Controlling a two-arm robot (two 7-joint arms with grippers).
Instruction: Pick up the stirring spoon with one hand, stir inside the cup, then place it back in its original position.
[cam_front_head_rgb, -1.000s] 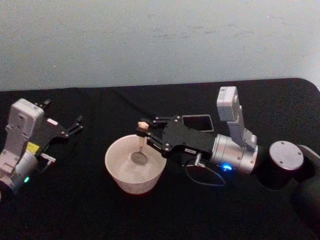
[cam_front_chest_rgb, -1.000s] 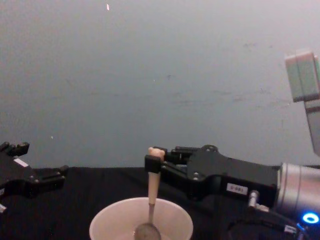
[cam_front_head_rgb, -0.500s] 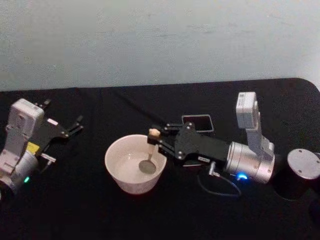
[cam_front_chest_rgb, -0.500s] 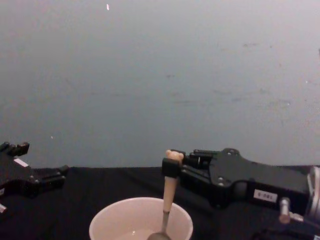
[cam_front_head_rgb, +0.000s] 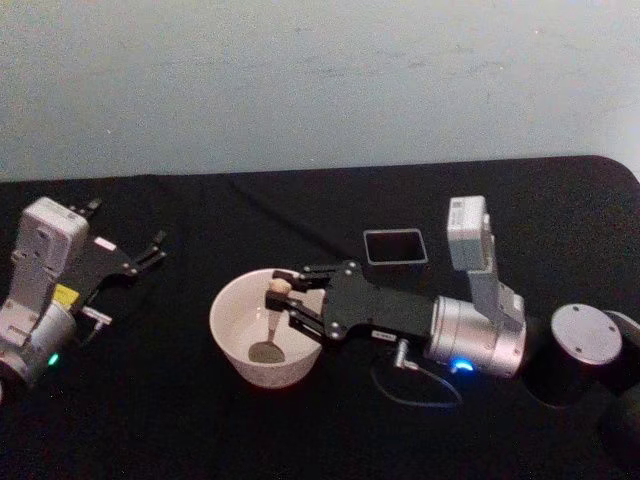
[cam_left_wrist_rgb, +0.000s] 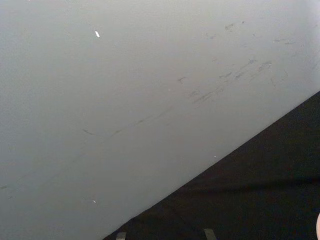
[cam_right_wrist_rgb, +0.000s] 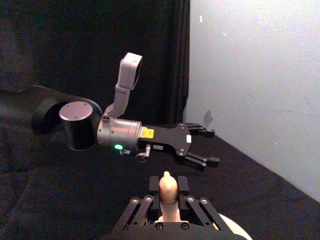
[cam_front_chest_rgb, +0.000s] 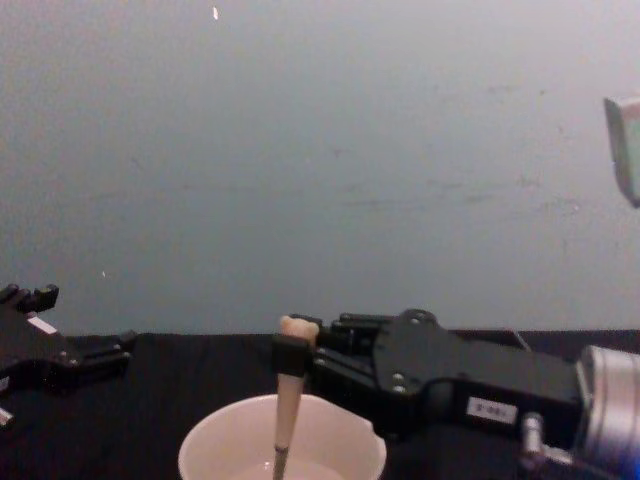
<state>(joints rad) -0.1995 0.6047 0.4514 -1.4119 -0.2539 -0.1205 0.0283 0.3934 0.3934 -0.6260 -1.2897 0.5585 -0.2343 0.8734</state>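
Head view: well left of the wide cream-white round cup (cam_front_head_rgb: 232, 352), the black left gripper (cam_front_head_rgb: 128, 226) rests with jaws apart. Inside the cup, the small cream-handled metal stirring spoon (cam_front_head_rgb: 272, 322) stands tilted, bowl end low. The black right gripper (cam_front_head_rgb: 288, 298) reaches over the cup's right rim, clamped on the handle's top. A dark grey square holder box (cam_front_head_rgb: 395, 246) sits right of the cup. Chest view cuts off the cup's base and the spoon's bowl end.
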